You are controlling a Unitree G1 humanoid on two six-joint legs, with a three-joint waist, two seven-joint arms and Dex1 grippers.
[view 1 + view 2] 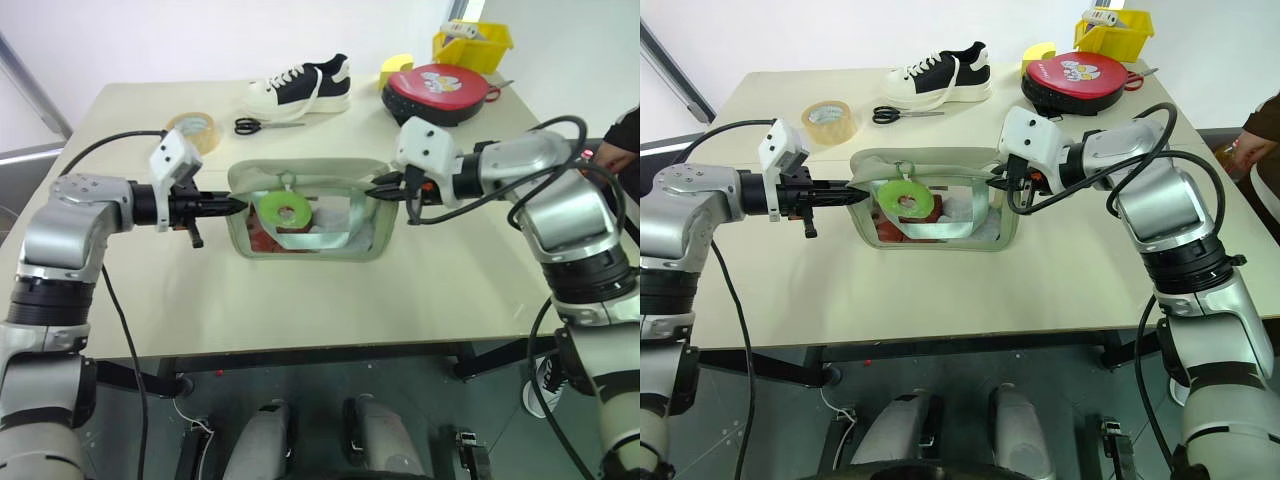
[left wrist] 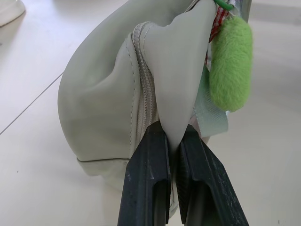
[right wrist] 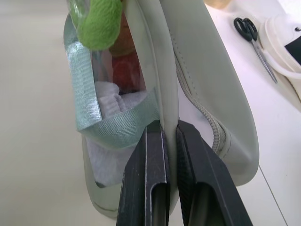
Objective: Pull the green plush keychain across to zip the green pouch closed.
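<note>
The green pouch [image 1: 310, 170] stands mid-table with its clear window facing me and its light green strap hanging across the front. The green plush keychain [image 1: 283, 208], a lime ring with a pale centre, dangles against the window near the pouch's left end. My left gripper [image 1: 238, 205] is shut on the fabric at the pouch's left end [image 2: 103, 94]; the left wrist view shows the fabric pinched between the fingers [image 2: 146, 174], with the keychain [image 2: 231, 66] just beyond. My right gripper [image 1: 375, 192] is shut on the fabric of the pouch's right end [image 3: 207, 70].
Behind the pouch lie a tape roll [image 1: 195, 130], black scissors [image 1: 262, 124] and a white and black shoe [image 1: 300, 85]. A red round case [image 1: 438, 88] and a yellow bin [image 1: 472, 42] sit at the back right. A person's arm [image 1: 620, 150] shows at the right edge.
</note>
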